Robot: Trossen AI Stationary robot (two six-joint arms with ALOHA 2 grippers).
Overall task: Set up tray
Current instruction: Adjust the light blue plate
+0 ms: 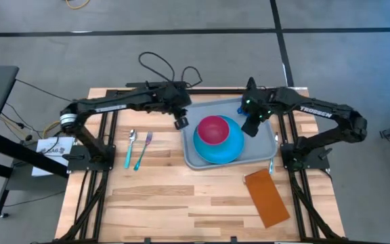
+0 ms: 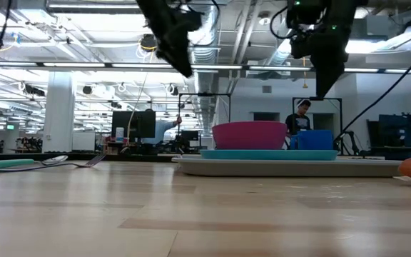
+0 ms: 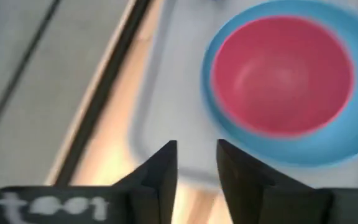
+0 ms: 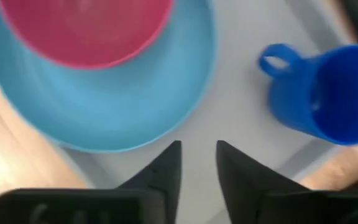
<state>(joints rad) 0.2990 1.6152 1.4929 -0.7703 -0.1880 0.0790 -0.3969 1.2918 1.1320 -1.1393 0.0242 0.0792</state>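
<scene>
The light grey-blue tray (image 1: 259, 150) lies flat on the wooden table, right of centre. A round blue plate (image 1: 223, 153) sits on it, and a pink bowl (image 1: 213, 130) stands on the plate. A blue cup (image 4: 322, 93) with a handle stands on the tray beside the plate; my right arm hides it in the high view. My left gripper (image 1: 181, 123) hangs partly open in the air over the tray's left edge (image 3: 148, 118). My right gripper (image 1: 250, 129) hangs partly open above the tray (image 4: 241, 118), between plate and cup. The low view shows both well above the dishes.
A teal-handled spoon (image 1: 131, 148) and fork (image 1: 143, 150) lie side by side on the table left of the tray. A brown-orange napkin (image 1: 267, 197) lies near the right front corner. Bare wood stretches across the near half of the table. People show in the room beyond.
</scene>
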